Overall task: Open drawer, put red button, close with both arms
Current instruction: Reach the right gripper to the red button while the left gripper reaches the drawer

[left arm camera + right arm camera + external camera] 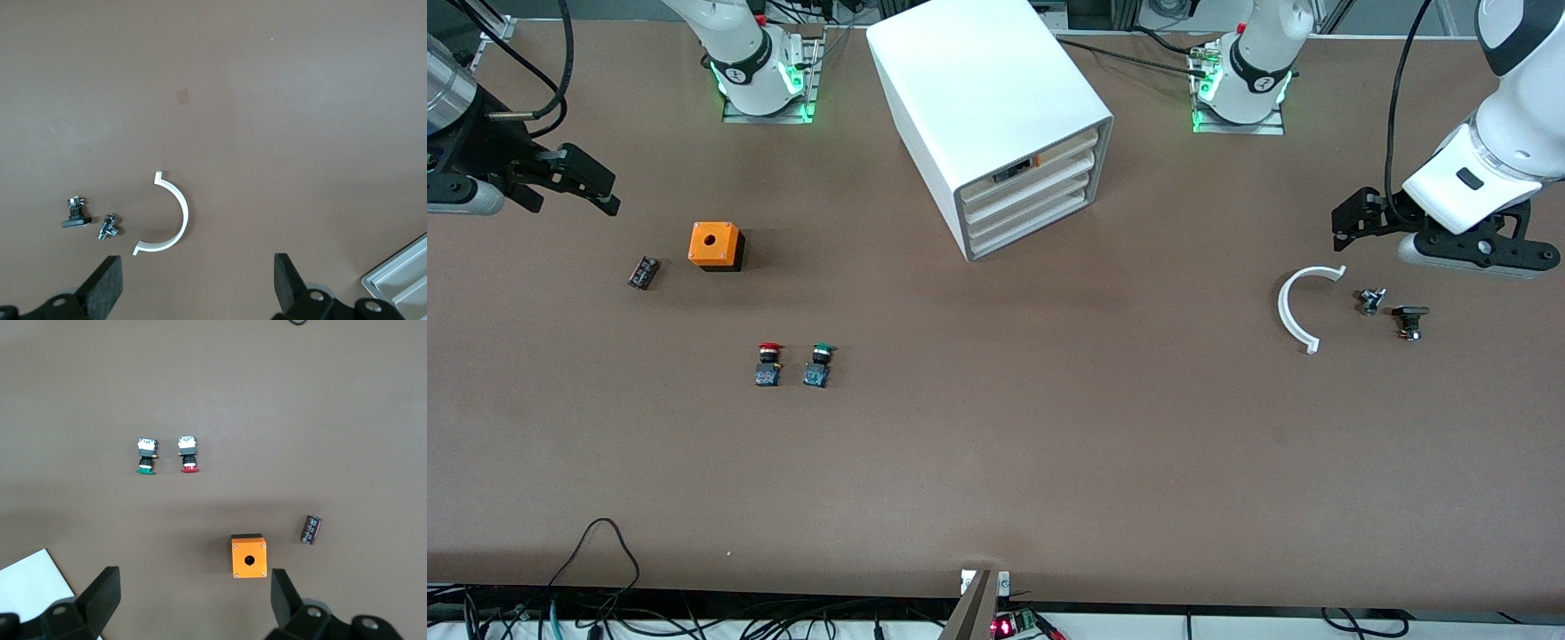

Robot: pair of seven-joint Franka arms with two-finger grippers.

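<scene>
Drawer [1033,188]: shut. Red button [767,364]: lower-left tabletop, untouched. Left gripper [1347,224], right gripper [591,182]: open, empty. Nothing done.

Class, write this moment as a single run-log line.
drawer: shut | red button: on table beside green button | left gripper: open, empty | right gripper: open, empty

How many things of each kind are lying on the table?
Push buttons: 2, red button, green button
Orange box: 1
White cabinet: 1
White curved piece: 1
Small dark cylinder: 1
Small metal parts: 2
Total: 8
</scene>
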